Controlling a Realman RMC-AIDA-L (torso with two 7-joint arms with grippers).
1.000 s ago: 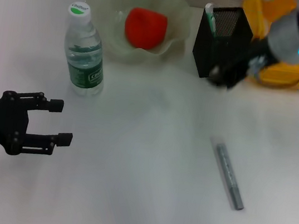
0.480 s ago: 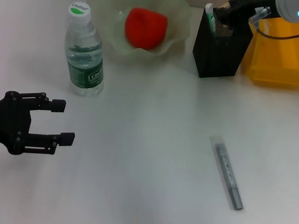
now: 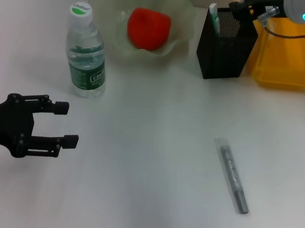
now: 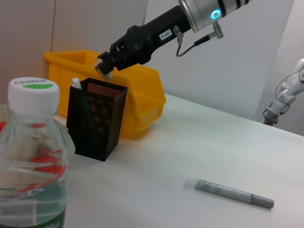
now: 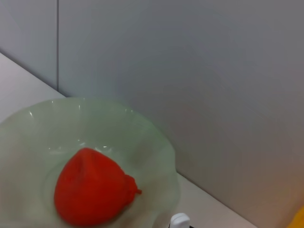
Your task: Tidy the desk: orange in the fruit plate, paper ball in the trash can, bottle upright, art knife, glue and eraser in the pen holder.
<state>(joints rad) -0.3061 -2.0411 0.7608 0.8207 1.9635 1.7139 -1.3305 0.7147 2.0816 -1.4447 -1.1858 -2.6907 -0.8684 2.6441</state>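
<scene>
Since the earlier frame the right gripper (image 4: 105, 66) has edged farther above the pen holder (image 3: 226, 42), pinching the eraser (image 4: 104, 68); glue (image 3: 234, 175) lies well below. Left gripper (image 3: 59, 123) open, empty.

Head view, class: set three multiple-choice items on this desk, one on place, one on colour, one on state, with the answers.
1. Where does the slim grey pen-shaped glue stick lie?
A in the mesh box
B on the white tabletop
C in the bowl

2. What colour is the large rectangular plastic bin?
A yellow
B blue
C black

3. How is the clear plastic water bottle?
A lying down
B upright
C held

Answers: B, it lies on bare desk; A, bright yellow walls; B, white cap on top, left pincer apart from it.
</scene>
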